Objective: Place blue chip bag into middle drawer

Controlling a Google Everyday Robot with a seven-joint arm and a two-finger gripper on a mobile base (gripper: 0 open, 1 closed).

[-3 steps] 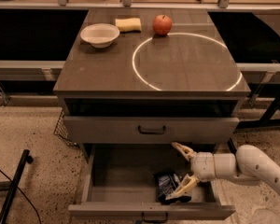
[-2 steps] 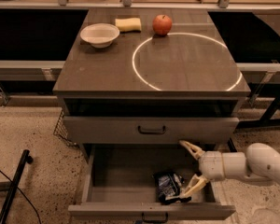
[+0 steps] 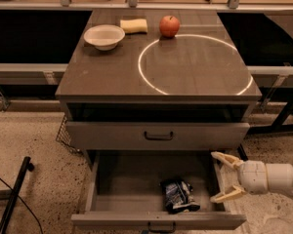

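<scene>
Gripper farther from blue chip bag

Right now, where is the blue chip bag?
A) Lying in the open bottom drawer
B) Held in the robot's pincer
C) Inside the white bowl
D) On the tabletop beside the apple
A: the blue chip bag lies on the floor of the pulled-out bottom drawer, while the pincer hangs open and empty to its right, not touching it.

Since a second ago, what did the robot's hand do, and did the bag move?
The hand slid right, away from the bag, to the right edge of the open drawer, and it is open and empty. The bag lies where it did, inside the drawer. The apple, bowl and sponge stayed put.
</scene>
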